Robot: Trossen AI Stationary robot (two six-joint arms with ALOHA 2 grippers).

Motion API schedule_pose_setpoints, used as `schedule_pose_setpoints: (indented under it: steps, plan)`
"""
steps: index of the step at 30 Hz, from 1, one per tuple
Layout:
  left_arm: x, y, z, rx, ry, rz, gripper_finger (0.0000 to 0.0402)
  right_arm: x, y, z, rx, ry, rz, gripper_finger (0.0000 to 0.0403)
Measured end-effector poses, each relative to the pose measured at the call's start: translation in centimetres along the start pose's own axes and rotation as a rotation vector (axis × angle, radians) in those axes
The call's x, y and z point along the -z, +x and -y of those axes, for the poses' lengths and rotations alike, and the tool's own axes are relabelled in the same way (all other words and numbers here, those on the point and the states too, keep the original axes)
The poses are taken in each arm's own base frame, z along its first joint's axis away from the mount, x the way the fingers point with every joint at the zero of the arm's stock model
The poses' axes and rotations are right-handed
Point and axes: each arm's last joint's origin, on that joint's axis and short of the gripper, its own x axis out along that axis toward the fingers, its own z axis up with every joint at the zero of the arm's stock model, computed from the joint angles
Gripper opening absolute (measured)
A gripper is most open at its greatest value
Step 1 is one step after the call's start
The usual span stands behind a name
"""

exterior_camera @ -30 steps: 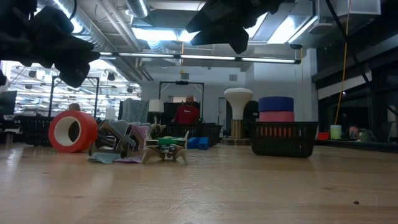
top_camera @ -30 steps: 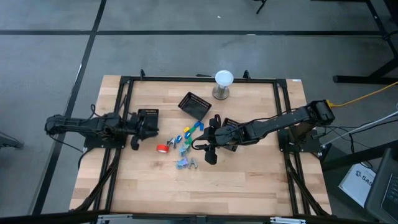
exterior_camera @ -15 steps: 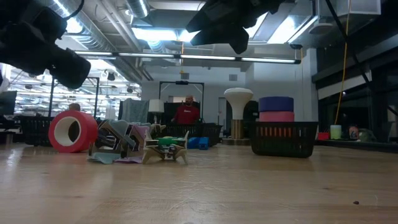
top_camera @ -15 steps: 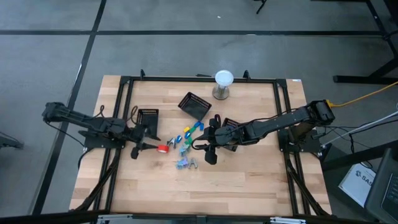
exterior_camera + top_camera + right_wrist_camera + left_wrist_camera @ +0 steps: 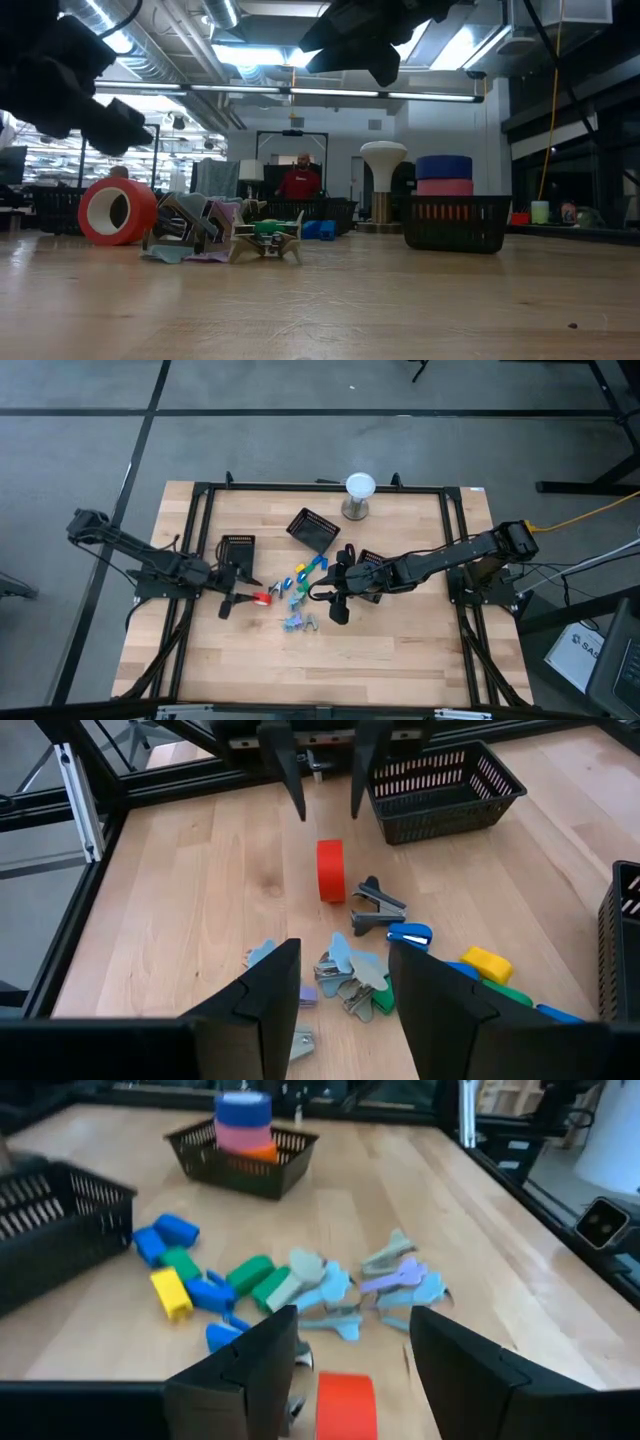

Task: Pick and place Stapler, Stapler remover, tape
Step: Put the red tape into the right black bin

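A red tape roll stands on its edge on the wooden table. My left gripper is open and sits just left of the roll, fingers aimed at it without touching; the roll shows low between them. Small blue, yellow and green staplers lie in a loose cluster. Pale blue and purple stapler removers and a black one lie beside them. My right gripper hovers open above the removers.
A black basket stands by the left arm and another behind the cluster. A third holds blue, pink and orange rolls. A white mushroom-shaped object stands at the far edge. The near half of the table is bare wood.
My left gripper has swung toward the table's near edge and rightward, sinking toward the red tape, and its fingers have opened wider. The right arm has kept still. No object has moved.
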Motion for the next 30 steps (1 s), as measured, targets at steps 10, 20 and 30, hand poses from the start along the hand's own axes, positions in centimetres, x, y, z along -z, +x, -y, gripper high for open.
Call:
schedule_pose_setpoints:
  steps: [10,20,30]
  plan:
    - [0.9,0.6,-0.1,-0.037,-0.047,-0.09,0.021,0.0,0.0,0.0,0.0,0.0,0.0,0.0158]
    - [2.1,1.2,0.0,-0.016,-0.057,-0.215,0.021,0.0,0.0,0.0,0.0,0.0,-0.001,0.0158]
    - [3.0,1.5,-0.1,-0.047,-0.051,-0.294,0.0196,0.0,0.0,0.0,0.0,-0.001,-0.002,0.0158]
